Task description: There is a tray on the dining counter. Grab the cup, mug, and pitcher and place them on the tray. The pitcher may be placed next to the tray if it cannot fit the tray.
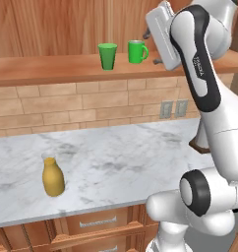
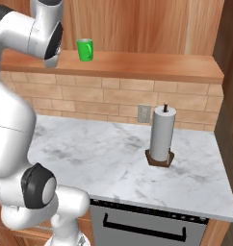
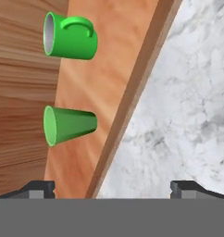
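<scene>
The green handleless cup (image 1: 107, 55) and the green mug (image 1: 137, 51) stand side by side on a wooden shelf (image 1: 47, 70) above a brick wall. In the hand view the cup (image 3: 70, 125) and mug (image 3: 70, 36) appear rolled sideways, up and to the left of my fingertips. My gripper (image 1: 153, 48) hovers just right of the mug, open, with nothing between its fingers (image 3: 40, 188). The yellow pitcher (image 1: 53, 177) stands upright on the marble counter (image 1: 126, 162) below, far to the left. From the right base the mug (image 2: 84, 49) shows beside my arm. The tray and the dining counter are out of view.
A paper towel roll on a wooden holder (image 2: 161, 137) stands on the marble counter at the right. Wall outlets (image 1: 172, 108) sit in the brick under the shelf. Drawers (image 1: 99, 221) and a dark appliance handle (image 2: 142, 226) lie under the counter's front edge.
</scene>
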